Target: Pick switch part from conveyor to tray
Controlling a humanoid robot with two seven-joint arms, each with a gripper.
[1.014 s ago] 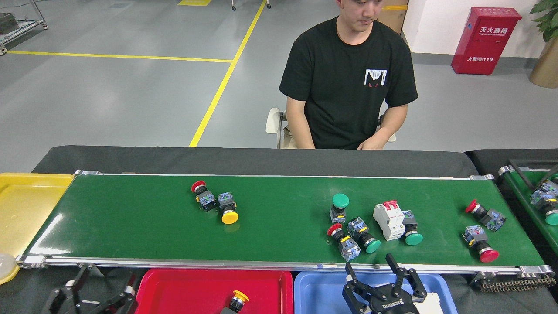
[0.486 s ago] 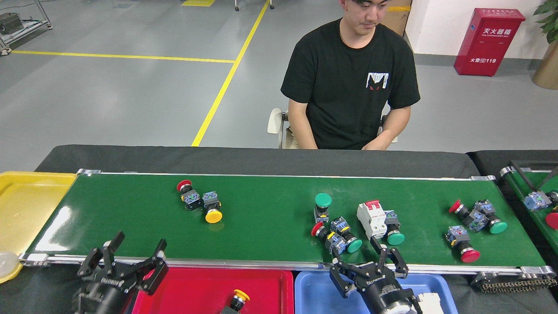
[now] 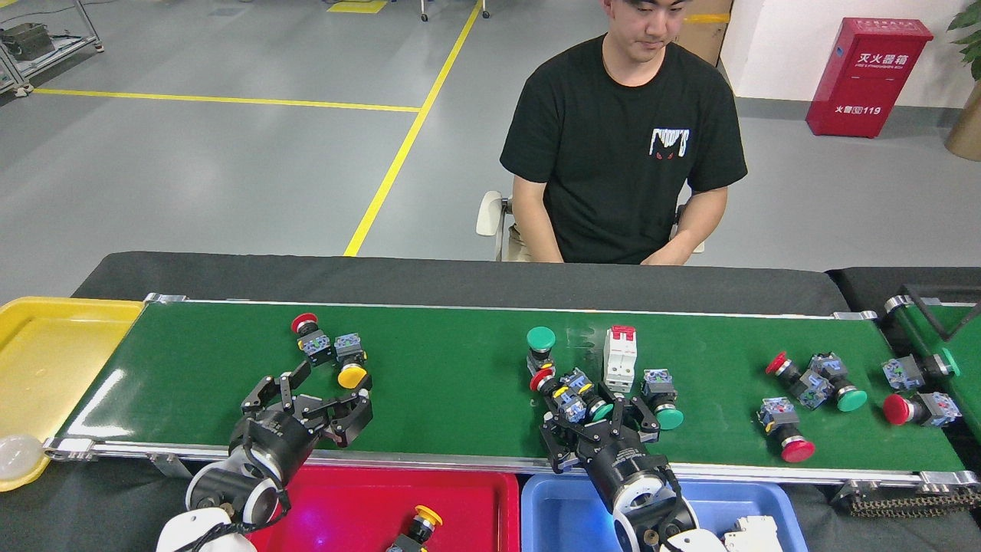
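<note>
- Reaching over the near rail of the conveyor [image 3: 460,399], the right gripper [image 3: 596,418] is closing its fingers on a part in a cluster of push-button switch parts [image 3: 571,392].
- Just behind that cluster stands a white breaker with a red top [image 3: 619,357], with a green-capped switch [image 3: 539,346] to its left.
- Hovering over the belt's near edge, the left gripper [image 3: 322,399] is spread wide and empty, just short of a yellow-capped switch [image 3: 351,369].
- The red tray [image 3: 345,510] holds one yellow-capped part [image 3: 420,526]; the blue tray [image 3: 559,514] holds a white part [image 3: 755,533].
- A person [image 3: 625,146] sits behind the belt.
</note>
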